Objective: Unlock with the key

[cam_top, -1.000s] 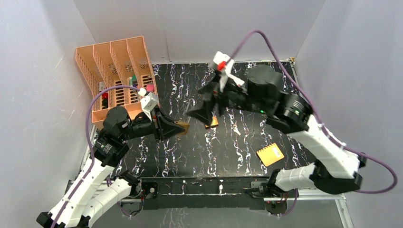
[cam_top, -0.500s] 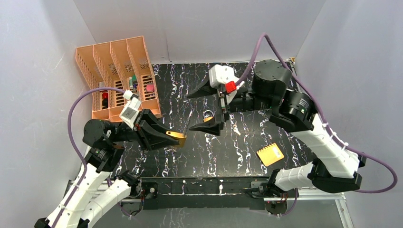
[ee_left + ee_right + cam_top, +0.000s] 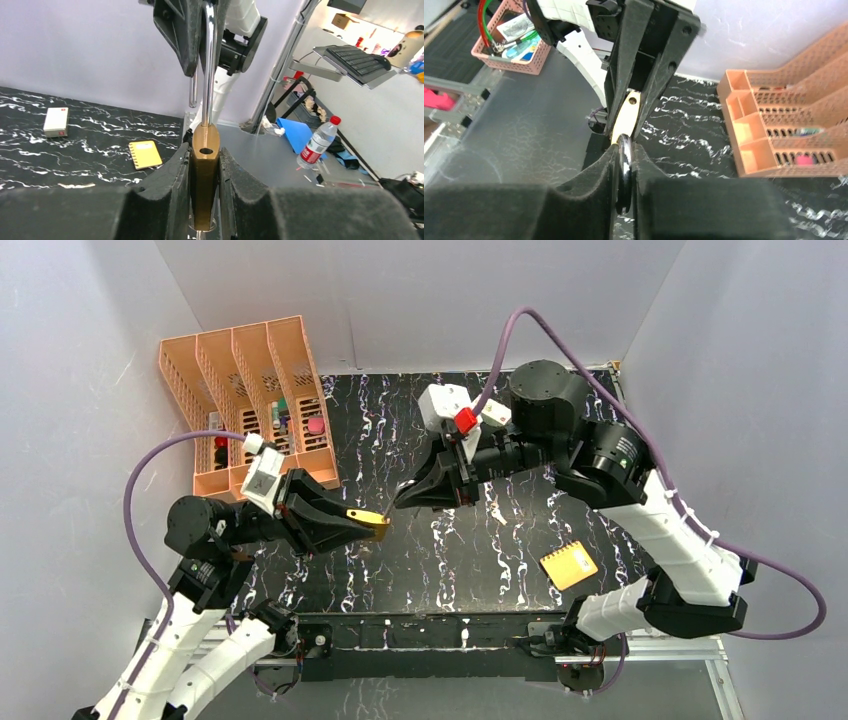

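Fingers (image 3: pixel 165 200): left gripper (image 3: pixel 205 192) clamps padlock (image 3: pixel 205 150), right gripper (image 3: pixel 625 167) seemingly its shackle (image 3: pixel 210 65), over marbled table (image 3: pixel 500 540).

Padlock body (image 3: pixel 204 175): smooth satin brass. Shackle (image 3: pixel 210 65): polished, mirror-bright steel. Left-gripper pads (image 3: pixel 160 200): matt black, finely grained. Tabletop (image 3: pixel 90 150): glossy black marble-look.

walls (image 3: pixel 400 300): plain grey-white | tabletop (image 3: pixel 470 560): black marble — white veins | light: even

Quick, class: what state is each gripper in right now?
Left gripper: closed, holding the brass padlock by its body.
Right gripper: closed on the padlock's steel shackle.
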You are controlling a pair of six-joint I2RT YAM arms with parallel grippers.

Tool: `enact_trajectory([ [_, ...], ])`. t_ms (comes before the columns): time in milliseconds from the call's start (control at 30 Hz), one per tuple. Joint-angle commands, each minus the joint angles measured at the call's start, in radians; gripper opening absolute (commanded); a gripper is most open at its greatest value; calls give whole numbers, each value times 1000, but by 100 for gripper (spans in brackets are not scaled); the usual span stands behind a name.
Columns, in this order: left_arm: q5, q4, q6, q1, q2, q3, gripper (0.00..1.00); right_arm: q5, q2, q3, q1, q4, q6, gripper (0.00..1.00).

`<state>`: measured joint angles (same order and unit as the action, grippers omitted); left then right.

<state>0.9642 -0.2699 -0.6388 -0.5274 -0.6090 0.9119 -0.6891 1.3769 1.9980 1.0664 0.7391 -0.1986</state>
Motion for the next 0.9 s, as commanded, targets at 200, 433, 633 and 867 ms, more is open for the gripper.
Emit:
enact_trajectory([
  [200,-215,69,104,-4,-30,-26,0,353,-202,-194,1,-88,83,98],
  [433,-396,-28,17,-3,-87,-312,0,806,-323,-475,1,-154,152,98],
  [633,-511,-120,-74,-4,-283,-402,0,891,-422,-648,1,-227,245,98],
  [867,-569,-169,-73,-5,-553,-367,0,868,-448,-748,1,-264,300,98],
])
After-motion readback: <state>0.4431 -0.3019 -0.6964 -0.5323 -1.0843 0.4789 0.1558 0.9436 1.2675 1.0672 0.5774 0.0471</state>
